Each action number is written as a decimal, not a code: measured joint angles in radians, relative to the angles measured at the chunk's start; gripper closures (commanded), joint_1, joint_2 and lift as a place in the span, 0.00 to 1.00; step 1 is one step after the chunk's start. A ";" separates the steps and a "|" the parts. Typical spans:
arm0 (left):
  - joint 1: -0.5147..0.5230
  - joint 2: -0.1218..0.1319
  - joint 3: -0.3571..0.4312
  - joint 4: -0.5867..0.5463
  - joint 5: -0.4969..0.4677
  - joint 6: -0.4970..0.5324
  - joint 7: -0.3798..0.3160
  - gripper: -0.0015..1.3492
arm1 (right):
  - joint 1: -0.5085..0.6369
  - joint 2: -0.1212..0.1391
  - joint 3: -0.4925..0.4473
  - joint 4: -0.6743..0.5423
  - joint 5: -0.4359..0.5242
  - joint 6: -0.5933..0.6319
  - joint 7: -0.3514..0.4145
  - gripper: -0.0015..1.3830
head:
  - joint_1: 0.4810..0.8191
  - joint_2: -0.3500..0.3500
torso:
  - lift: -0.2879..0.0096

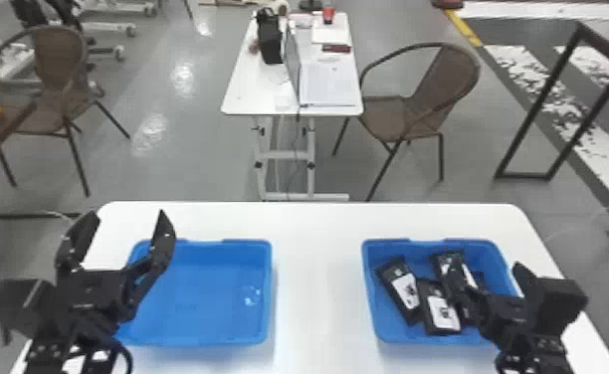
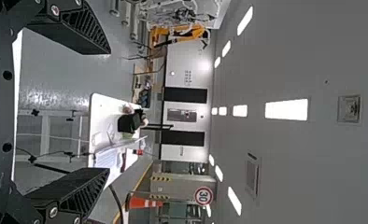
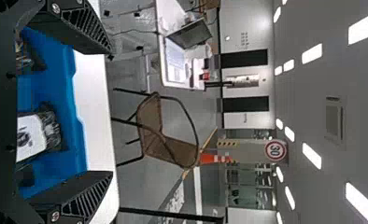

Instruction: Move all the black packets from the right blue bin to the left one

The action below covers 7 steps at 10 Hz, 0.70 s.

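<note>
The left blue bin (image 1: 194, 298) holds no packets. Several black packets with white labels lie in the right blue bin (image 1: 380, 318), among them one slanted packet (image 1: 402, 291) and one nearer the front (image 1: 439, 311). My left gripper (image 1: 117, 224) is over the left bin's outer left side, open and empty; in the left wrist view the gripper (image 2: 108, 112) has its fingers wide apart. My right gripper (image 1: 487, 273) stands open above the right part of the right bin, partly covering packets. In the right wrist view, the gripper (image 3: 111, 112) has a packet (image 3: 37, 133) below and between its spread fingers.
Both bins stand on a white table (image 1: 318, 278), with a strip of tabletop between them. Beyond its far edge are a second table (image 1: 249, 89) with a laptop, a wicker chair (image 1: 393, 114) and another chair at the left.
</note>
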 measured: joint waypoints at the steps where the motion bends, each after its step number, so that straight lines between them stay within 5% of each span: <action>1: 0.000 0.000 0.002 0.000 0.007 0.006 -0.009 0.10 | -0.022 -0.006 -0.024 0.053 -0.006 0.038 0.021 0.07 | 0.63 0.40 | 0.97; 7: -0.004 0.000 0.011 0.003 0.021 0.024 -0.043 0.10 | -0.220 -0.057 -0.049 0.315 0.047 0.174 0.113 0.07 | 0.63 0.36 | 0.97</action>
